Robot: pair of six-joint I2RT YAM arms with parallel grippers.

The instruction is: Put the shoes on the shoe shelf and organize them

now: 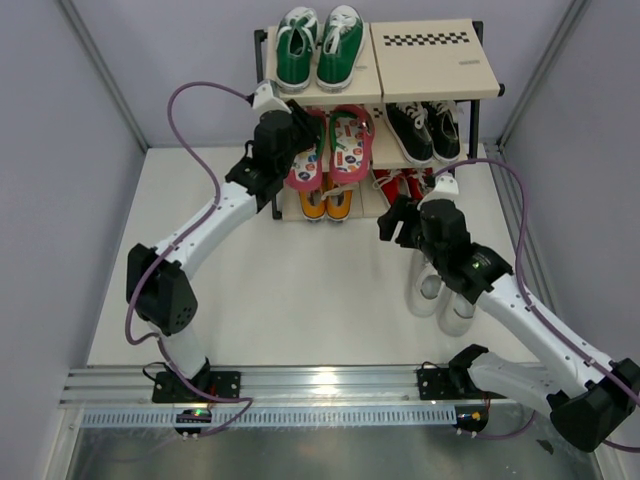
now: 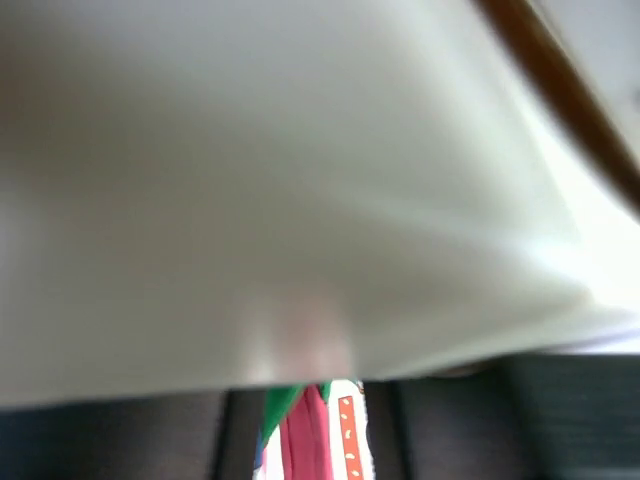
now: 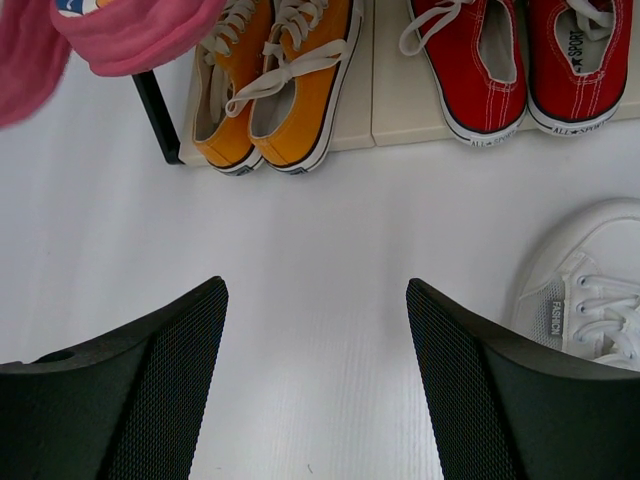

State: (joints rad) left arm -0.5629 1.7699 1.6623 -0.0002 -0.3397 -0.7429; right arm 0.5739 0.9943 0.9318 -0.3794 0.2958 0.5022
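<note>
Flip-flops (image 1: 348,148), pink with dotted insoles, sit paired on the middle board of the black-framed beige shoe shelf (image 1: 435,60). The left gripper (image 1: 303,135) there is partly open. The right gripper (image 3: 315,290) is spread empty, ready for the plain white sneakers (image 3: 585,290) before the shelf.

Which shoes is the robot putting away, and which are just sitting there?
For the job:
flip-flops
white sneakers
shelf

Just sitting there:
green sneakers
black sneakers
red sneakers
orange sneakers

You're in a robot lab test cell: plain grey walls (image 1: 60,100) box in a white counter (image 1: 300,300) with an aluminium rail (image 1: 320,382) along its near edge.
</note>
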